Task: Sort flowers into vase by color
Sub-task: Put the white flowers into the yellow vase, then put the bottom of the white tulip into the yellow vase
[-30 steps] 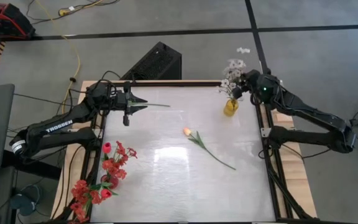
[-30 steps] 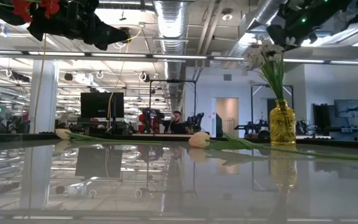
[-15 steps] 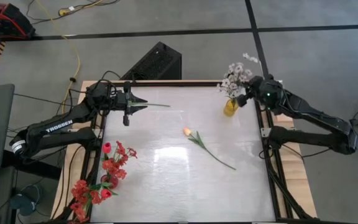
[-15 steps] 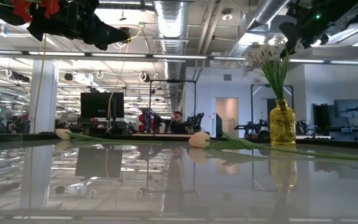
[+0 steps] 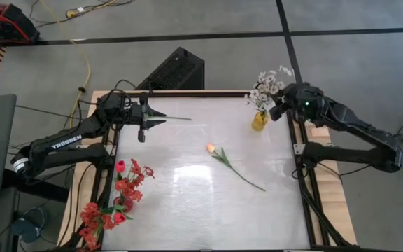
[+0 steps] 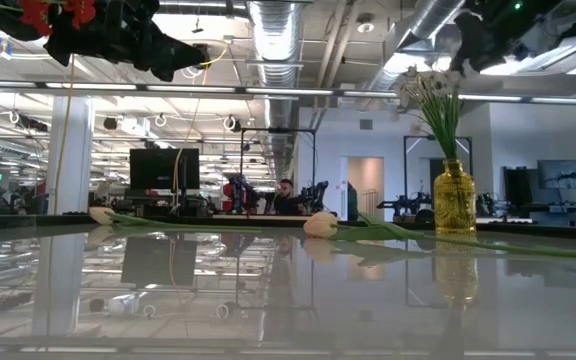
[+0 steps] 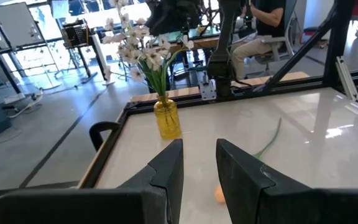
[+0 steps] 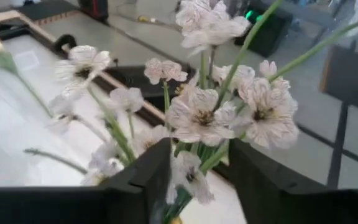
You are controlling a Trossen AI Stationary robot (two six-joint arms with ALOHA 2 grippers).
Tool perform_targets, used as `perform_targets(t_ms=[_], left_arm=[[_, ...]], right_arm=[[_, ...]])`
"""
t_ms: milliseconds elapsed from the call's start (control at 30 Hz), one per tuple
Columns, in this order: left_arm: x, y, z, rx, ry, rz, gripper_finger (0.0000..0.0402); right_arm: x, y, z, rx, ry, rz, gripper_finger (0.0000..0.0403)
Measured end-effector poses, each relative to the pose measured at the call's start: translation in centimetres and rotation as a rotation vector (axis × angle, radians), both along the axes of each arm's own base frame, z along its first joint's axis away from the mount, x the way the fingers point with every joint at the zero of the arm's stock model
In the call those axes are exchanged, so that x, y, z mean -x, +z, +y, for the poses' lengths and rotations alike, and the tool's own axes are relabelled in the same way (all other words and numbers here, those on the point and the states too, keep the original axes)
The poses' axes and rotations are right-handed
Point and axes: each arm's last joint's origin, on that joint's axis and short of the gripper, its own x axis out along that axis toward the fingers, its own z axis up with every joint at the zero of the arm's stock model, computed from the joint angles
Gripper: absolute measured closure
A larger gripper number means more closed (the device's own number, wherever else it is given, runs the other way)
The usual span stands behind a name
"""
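Sprays of white flowers (image 5: 266, 82) stand in a yellow vase (image 5: 259, 121) at the table's far right. My right gripper (image 8: 199, 149) is open just right of them, above the vase; its fingers stand on either side of the blossoms (image 8: 197, 115). One peach tulip (image 5: 210, 148) lies flat mid-table. A second tulip (image 6: 101, 214) lies at the far left, its stem (image 5: 180, 117) sticking out from under my left gripper (image 5: 159, 117). That gripper hangs level above it, open, with nothing between its fingers (image 7: 199, 146). Red flowers (image 5: 128, 183) stand at the near left.
A black box (image 5: 177, 66) sits beyond the far edge. The wooden border (image 5: 187, 92) and the arm mounts frame the white tabletop. Free room lies at the near middle and right of the table. A seated person (image 7: 266, 25) shows in the room behind.
My right gripper has drawn back from the white flowers toward the table's right edge. The white sprays, which leaned toward the far edge, now stand more upright in the yellow vase.
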Motion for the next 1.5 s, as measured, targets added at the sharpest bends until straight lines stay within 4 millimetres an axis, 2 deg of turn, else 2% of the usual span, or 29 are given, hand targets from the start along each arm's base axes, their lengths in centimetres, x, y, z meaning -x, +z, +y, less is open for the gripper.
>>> perform_targets(t_ms=[133,300,400,533,700,867,1000,1133,1233,1333,1500], left_arm=[[0.0,0.0,0.0,0.015,-0.001,0.000,0.0317],[0.0,0.0,-0.1,0.019,-0.046,-0.001,0.0317],[-0.2,-0.1,-0.4,0.028,-0.068,0.011,0.0317],[-0.4,-0.6,-1.0,0.024,-0.100,0.055,0.0317],[-0.7,-1.4,-1.9,-0.001,-0.158,0.126,0.0317],[-0.9,-2.1,-2.7,-0.019,-0.214,0.187,0.0317],[-1.5,-2.6,-3.3,0.068,-0.253,0.224,0.0317],[-2.3,-3.2,-3.9,0.119,-0.291,0.262,0.0317],[-3.0,-3.9,-4.3,0.137,-0.323,0.300,0.0317],[-3.6,-4.5,-4.7,0.136,-0.343,0.329,0.0317],[-4.1,-4.9,-4.8,0.137,-0.181,0.367,0.0317]], right_arm=[[0.8,1.9,0.8,-0.081,0.093,-0.013,0.0170],[1.2,4.0,2.0,-0.185,0.275,-0.127,0.0159],[0.6,4.3,3.0,-0.236,0.397,-0.182,0.0164],[-1.3,3.7,4.7,-0.342,0.513,-0.170,0.0173],[-4.8,1.2,8.1,-0.506,0.623,-0.062,0.0179],[-8.1,-1.9,13.0,-0.573,0.665,0.109,0.0180],[-10.1,-4.9,16.5,-0.598,0.620,0.231,0.0180],[-11.8,-8.3,19.0,-0.578,0.542,0.342,0.0180],[-13.0,-11.0,19.9,-0.547,0.476,0.420,0.0180],[-14.2,-13.0,19.8,-0.520,0.420,0.477,0.0180],[-15.7,-15.4,18.5,-0.514,0.322,0.534,0.0180]])
